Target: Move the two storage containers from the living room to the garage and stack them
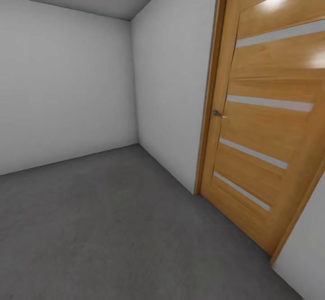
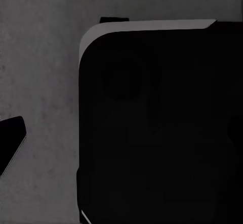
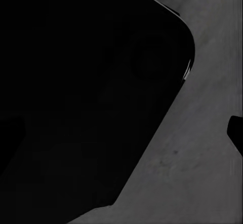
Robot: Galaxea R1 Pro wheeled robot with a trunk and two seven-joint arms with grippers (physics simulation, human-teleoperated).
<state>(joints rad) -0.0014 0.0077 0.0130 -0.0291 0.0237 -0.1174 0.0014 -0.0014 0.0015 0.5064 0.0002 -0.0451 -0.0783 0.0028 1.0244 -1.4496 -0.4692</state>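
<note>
The two storage containers are out of view. I am looking into a corner of the garage with plain white walls (image 1: 63,87) and a dark grey speckled concrete floor (image 1: 113,227). In the left wrist view, one dark fingertip (image 2: 11,143) of my left gripper (image 2: 121,148) sits at the frame's edge over the floor, beside the robot's black body (image 2: 162,123). In the right wrist view, a fingertip (image 3: 236,133) of my right gripper (image 3: 124,138) also sits at the edge. Both grippers are spread open and hold nothing.
A wooden door (image 1: 266,128) with pale horizontal stripes and a metal handle (image 1: 218,113) stands shut in the right wall. The room's corner (image 1: 135,142) lies ahead to the left, with open concrete in front of it.
</note>
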